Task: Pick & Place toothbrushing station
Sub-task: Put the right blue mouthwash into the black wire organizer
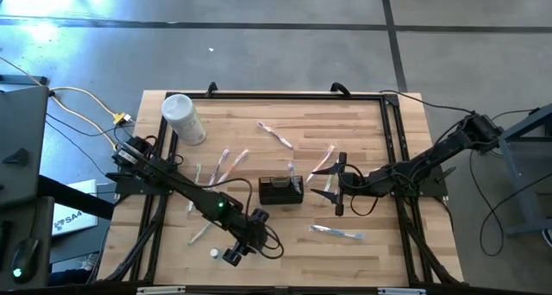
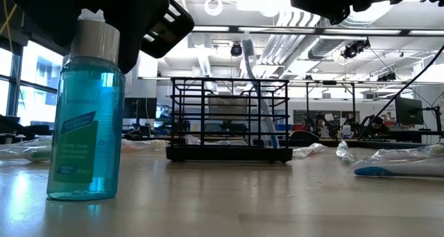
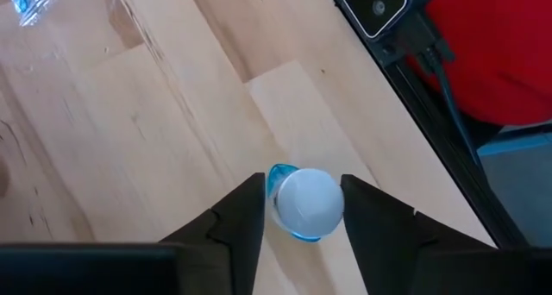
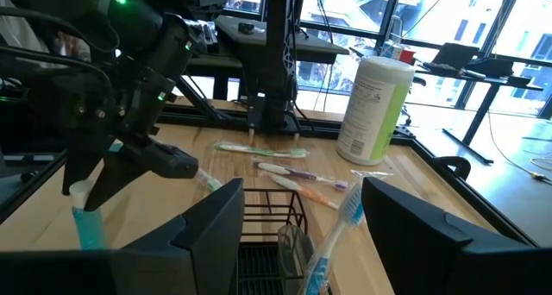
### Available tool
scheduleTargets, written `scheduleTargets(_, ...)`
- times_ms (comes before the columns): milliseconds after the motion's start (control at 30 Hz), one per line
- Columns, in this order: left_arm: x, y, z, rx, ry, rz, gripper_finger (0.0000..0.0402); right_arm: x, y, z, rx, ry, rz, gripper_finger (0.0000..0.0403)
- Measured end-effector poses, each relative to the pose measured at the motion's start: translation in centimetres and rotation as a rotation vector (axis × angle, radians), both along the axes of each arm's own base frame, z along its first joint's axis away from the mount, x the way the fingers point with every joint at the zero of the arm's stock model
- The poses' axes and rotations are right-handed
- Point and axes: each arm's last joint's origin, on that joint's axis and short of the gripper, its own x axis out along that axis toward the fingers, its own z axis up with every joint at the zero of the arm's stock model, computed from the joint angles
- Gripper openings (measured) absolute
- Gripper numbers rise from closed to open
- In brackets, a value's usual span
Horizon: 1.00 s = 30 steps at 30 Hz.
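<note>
High view, from the left: a white cylindrical container (image 1: 184,119) lies near the table's (image 1: 379,252) far left corner, and several wrapped toothbrushes (image 1: 226,164) are scattered on the wood between it and the centre. The left arm reaches diagonally toward the near edge, where the left gripper (image 1: 226,253) hangs over a small mouthwash bottle (image 1: 213,253) with a white cap. In the left wrist view the two dark fingers (image 3: 240,222) stand on either side of that cap, close to it, with a thin gap showing on at least one side (whether the pads already touch the bottle cannot be told). The low view shows the blue bottle upright on the table, the gripper above its cap.

At the table's centre sits the toothbrushing station (image 1: 281,191), a black wire holder box, upright, with one toothbrush (image 2: 258,91) standing in it (it leans to one side in the low view). Just right of the station is the right gripper (image 1: 334,185), its fingers spread wide and holding nothing, pointed toward the box. More wrapped toothbrushes lie around it, one (image 1: 337,233) toward the near edge and others (image 1: 274,134) toward the far side.
</note>
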Motion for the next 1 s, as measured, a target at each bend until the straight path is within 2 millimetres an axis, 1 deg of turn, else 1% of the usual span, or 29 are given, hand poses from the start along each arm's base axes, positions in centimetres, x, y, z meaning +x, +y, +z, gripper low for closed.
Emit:
scheduleTargets(300, 0.1, 0.3, 0.0, 0.017, -0.004, -0.014, 0.0094, 0.0, 0.0, 0.0, 0.000, 0.000, 0.000, 0.0228)
scheduleTargets(533, 0.2, 0.5, 0.0, 0.030, -0.013, -0.010, 0.0094, 0.0, 0.0, -0.2, 0.001, 0.019, -0.001, 0.0228)
scheduleTargets(633, -0.1, 0.6, 0.4, 0.038, -0.012, 0.028, 0.0094, 0.0, 0.0, -0.3, 0.007, 0.030, -0.002, 0.0228)
scheduleTargets(733, -0.3, 0.6, 1.5, 0.061, -0.001, 0.048, 0.0094, 0.0, 0.0, -0.4, 0.006, 0.033, 0.002, 0.0228)
scheduleTargets(800, -0.1, 0.6, 2.6, 0.083, -0.007, 0.053, 0.0094, 0.0, 0.0, -0.4, 0.006, 0.033, 0.003, 0.0228)
scheduleTargets(1000, 0.3, 0.6, 7.0, 0.209, -0.072, 0.003, 0.0094, -0.1, 0.2, -0.4, 0.006, 0.033, 0.011, 0.0228)
